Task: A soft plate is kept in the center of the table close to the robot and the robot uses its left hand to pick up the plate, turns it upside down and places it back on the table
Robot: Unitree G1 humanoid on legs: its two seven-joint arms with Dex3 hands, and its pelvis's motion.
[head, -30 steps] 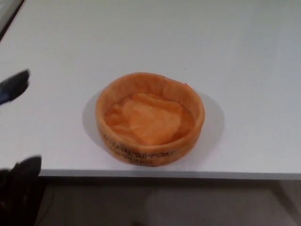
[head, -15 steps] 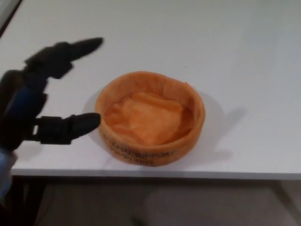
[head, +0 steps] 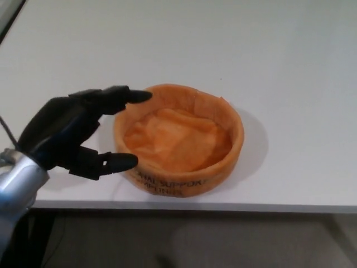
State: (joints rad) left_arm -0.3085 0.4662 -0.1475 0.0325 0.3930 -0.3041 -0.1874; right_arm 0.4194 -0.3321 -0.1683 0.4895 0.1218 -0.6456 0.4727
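Note:
The soft orange plate (head: 178, 139) stands upright on the white table (head: 268, 61), near the front edge, with dark lettering on its near wall and a crumpled fabric floor. My left hand (head: 75, 131) is open at the plate's left rim. Its upper fingers (head: 125, 95) reach over the rim's top left and the thumb (head: 114, 163) hovers above the left rim lower down. The fingers do not close on the wall. My right hand is out of the picture.
The table's front edge (head: 223, 205) runs just below the plate, with dark floor beneath. A dark strip marks the table's far left corner (head: 10, 17).
My left hand has come in from the left and moved right, up to the plate's left rim. The plate has stayed in place.

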